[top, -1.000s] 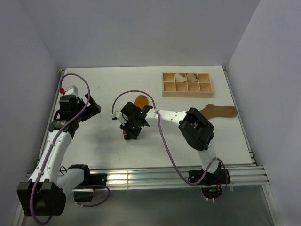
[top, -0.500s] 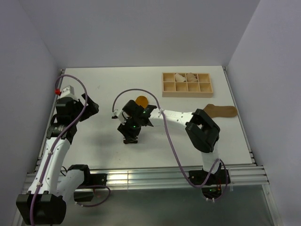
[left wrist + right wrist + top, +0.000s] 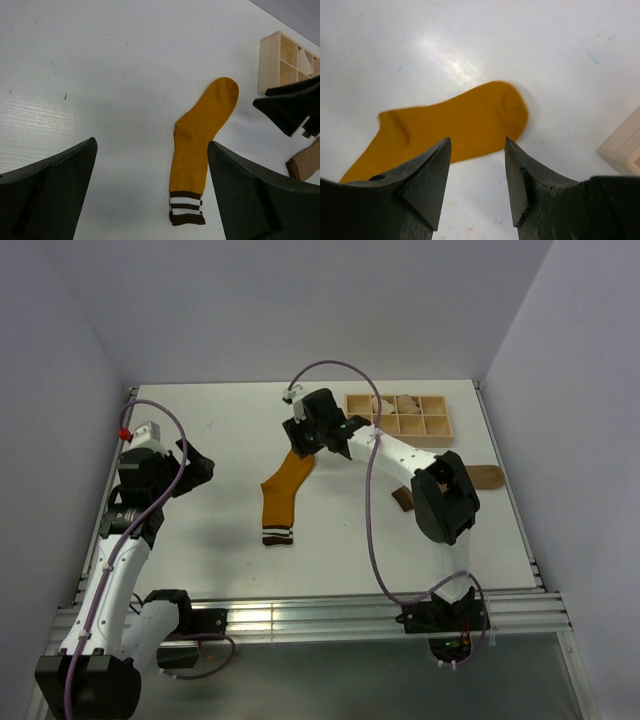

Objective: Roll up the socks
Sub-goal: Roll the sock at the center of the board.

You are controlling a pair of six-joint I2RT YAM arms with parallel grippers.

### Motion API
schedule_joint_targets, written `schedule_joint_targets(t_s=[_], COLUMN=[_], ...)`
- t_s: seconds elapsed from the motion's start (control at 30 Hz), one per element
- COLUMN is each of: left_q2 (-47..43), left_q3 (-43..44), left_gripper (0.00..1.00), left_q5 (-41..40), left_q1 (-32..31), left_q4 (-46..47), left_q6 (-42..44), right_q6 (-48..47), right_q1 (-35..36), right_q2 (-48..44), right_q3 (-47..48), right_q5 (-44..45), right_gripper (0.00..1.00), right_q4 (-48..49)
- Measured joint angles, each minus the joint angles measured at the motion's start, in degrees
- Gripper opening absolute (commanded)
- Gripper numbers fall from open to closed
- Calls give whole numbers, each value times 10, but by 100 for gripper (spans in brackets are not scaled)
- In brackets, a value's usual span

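mustard sock (image 3: 283,495) is lying flat and pretty much straight near the middle of the table (image 3: 200,430), toe towards the far side, striped cuff (image 3: 278,536) towards the arms. right gripper (image 3: 303,443) hangs over the toe end, jaws partway apart with nothing pinched, and the wrist view just shows the toe through the gap. left gripper (image 3: 196,468) is off to the left, well apart from the sock, jaws wide and empty.

the tan sock (image 3: 487,477) is over on the right, and the right arm (image 3: 440,505) crosses right over it, so only one rounded end and a darker brown bit (image 3: 403,500) poke out either side. wooden tray (image 3: 398,426) sits far right, just beside the right gripper, with a couple of pale bundles (image 3: 383,403) in its back compartments.
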Motion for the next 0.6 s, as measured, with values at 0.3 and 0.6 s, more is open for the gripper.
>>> schedule_joint_targets(t_s=[0.3,0.6], left_q2=[0,0], left_q3=[0,0], left_gripper=[99,98], left_q5=[15,19], left_q1=[0,0], left_q4=[4,7], left_q6=[0,0], right_q6=[40,88], right_q1=[-10,-10], right_q2=[130,144], right_q3=[87,64], right_q5=[52,105], right_gripper=[54,52], right_q4=[-5,-25])
